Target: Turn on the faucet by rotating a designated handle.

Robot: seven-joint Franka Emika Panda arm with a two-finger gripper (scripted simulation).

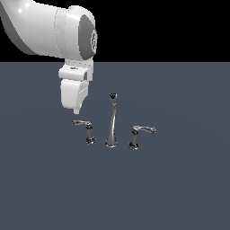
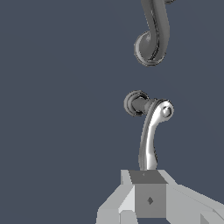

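Note:
The chrome faucet stands on the dark floor: a tall tapered spout (image 1: 112, 123) with a dark round tip, and a short handle on each side. The designated handle (image 1: 86, 129) is the one on the exterior view's left, its thin lever pointing left. In the wrist view this handle (image 2: 151, 127) runs from its round base toward my fingertips, with the spout base (image 2: 151, 46) beyond it. My gripper (image 1: 76, 109) hangs just above the lever's free end, apart from it. In the wrist view the gripper (image 2: 148, 176) looks shut and empty.
The twin handle (image 1: 140, 134) with its lever pointing right stands on the far side of the spout. My white arm (image 1: 49, 29) fills the exterior view's upper left. The flat grey-blue floor (image 1: 179, 188) spreads all around.

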